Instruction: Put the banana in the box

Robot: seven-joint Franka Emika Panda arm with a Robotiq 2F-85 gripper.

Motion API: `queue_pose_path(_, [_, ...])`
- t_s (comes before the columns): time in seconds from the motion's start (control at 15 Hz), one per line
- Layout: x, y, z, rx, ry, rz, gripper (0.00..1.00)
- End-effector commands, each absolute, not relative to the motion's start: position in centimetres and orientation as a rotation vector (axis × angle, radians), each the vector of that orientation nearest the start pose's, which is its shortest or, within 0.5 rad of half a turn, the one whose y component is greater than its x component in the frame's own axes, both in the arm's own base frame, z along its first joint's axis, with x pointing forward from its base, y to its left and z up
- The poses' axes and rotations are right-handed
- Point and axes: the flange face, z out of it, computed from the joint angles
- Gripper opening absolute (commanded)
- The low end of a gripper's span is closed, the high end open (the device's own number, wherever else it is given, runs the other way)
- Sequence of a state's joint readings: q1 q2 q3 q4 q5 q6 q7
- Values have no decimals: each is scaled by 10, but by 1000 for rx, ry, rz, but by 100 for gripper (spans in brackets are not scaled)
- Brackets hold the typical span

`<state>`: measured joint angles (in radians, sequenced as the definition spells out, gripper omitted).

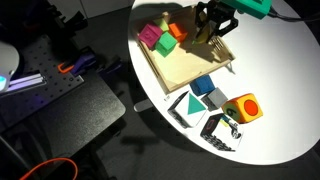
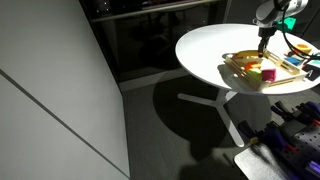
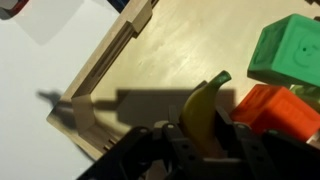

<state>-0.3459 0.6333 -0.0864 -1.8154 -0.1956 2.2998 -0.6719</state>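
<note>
My gripper [image 3: 203,140] is shut on the yellow banana [image 3: 205,105], which sticks out between the fingers with its dark tip forward. It hangs over the floor of the light wooden box [image 3: 110,62], close to the box's low wall. In both exterior views the gripper [image 1: 212,25] [image 2: 265,36] is above the far part of the box [image 1: 190,68] [image 2: 240,68] on the round white table. The banana is partly hidden by the fingers there.
Inside the box lie a green block [image 3: 290,50], an orange block [image 3: 280,108] and a pink block [image 1: 149,35]. Beside the box on the table [image 1: 280,140] stand a blue cube [image 1: 204,85], an orange-and-yellow cube [image 1: 243,108] and a black-and-white patterned block [image 1: 222,130].
</note>
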Motion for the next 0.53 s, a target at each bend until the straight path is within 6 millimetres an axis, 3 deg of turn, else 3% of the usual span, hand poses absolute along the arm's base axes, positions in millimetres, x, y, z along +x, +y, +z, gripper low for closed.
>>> queue_pose_path(0.0, [567, -261, 184, -3148, -733, 449, 35])
queue_pose_path(0.07, [567, -259, 185, -3164, -734, 450, 63])
queue_pose_path(0.13, [566, -258, 186, -3174, -739, 451, 64])
queue_pose_path(0.47, [566, -245, 198, -3219, -714, 320, 99])
